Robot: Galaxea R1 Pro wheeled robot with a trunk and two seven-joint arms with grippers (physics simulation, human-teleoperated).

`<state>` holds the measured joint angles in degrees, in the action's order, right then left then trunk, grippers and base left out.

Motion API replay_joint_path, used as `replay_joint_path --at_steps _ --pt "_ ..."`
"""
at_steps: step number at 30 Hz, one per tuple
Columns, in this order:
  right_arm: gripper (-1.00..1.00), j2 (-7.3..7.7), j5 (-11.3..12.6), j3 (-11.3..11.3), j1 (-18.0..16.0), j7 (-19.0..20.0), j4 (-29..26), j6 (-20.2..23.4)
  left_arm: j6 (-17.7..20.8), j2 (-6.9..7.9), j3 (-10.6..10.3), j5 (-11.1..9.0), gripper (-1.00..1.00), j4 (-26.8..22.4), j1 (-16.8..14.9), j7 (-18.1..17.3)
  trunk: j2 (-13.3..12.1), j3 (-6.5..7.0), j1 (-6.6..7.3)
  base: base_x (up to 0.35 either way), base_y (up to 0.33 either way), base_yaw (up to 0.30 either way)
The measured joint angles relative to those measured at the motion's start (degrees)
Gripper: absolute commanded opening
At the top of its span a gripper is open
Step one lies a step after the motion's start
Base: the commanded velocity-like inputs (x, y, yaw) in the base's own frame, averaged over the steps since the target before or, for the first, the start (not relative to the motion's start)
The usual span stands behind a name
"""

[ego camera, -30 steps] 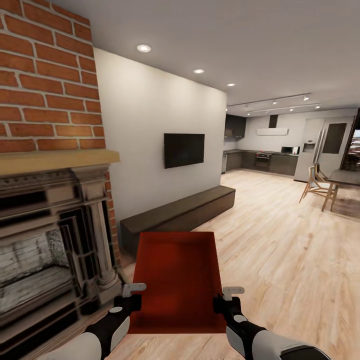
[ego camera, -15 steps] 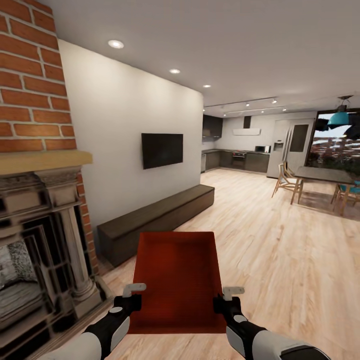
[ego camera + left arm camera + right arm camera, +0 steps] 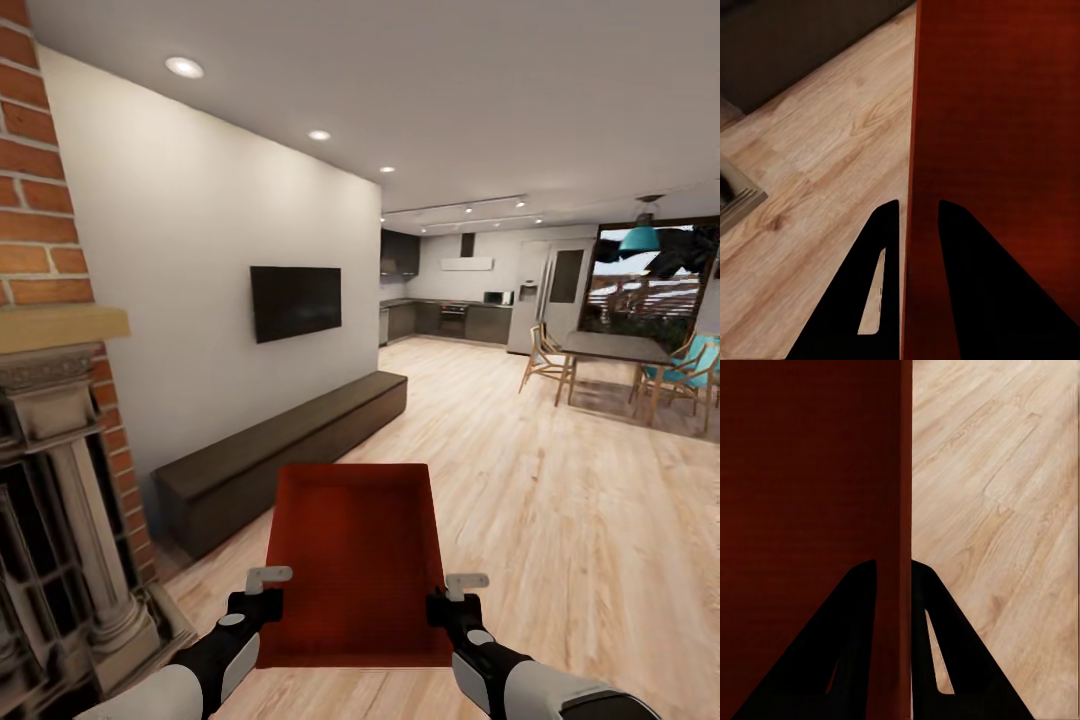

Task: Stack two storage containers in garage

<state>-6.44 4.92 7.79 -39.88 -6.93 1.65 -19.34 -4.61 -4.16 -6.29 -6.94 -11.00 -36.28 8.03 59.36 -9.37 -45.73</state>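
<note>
While it rides between the two arms, the storage container (image 3: 352,560) hangs above the light wood-plank floor (image 3: 560,500) of the living room, carried level with its open top up and one short end toward the robot. The left gripper (image 3: 262,600) pinches the bin's left long wall, one finger (image 3: 874,300) outside and one inside, as the left wrist view shows; the right gripper (image 3: 450,605) is pressed onto the right long wall in the same way, its fingers (image 3: 937,652) straddling the rim. The bin looks stiff and smooth-walled, probably light since it is empty, so the thin upper rim is the sensible place to hold; the plain walls may be slippery, and a two-sided grip should keep it from twisting. Just beyond its far end runs the long dark low cabinet (image 3: 290,440) under the black TV (image 3: 295,302). The brick fireplace (image 3: 50,430) stands at the left, with a kitchen and dining table (image 3: 615,350) well apart at the back.
</note>
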Motion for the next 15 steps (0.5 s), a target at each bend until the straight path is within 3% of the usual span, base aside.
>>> replay_joint_path --at_steps 15 --pt "-1.0 0.03 -0.12 -0.11 0.0 0.04 -0.01 0.0 0.0 -0.02 -0.01 -0.01 -1.0 0.02 -0.02 0.03 -0.01 0.4 0.0 0.318 0.0 -0.246"
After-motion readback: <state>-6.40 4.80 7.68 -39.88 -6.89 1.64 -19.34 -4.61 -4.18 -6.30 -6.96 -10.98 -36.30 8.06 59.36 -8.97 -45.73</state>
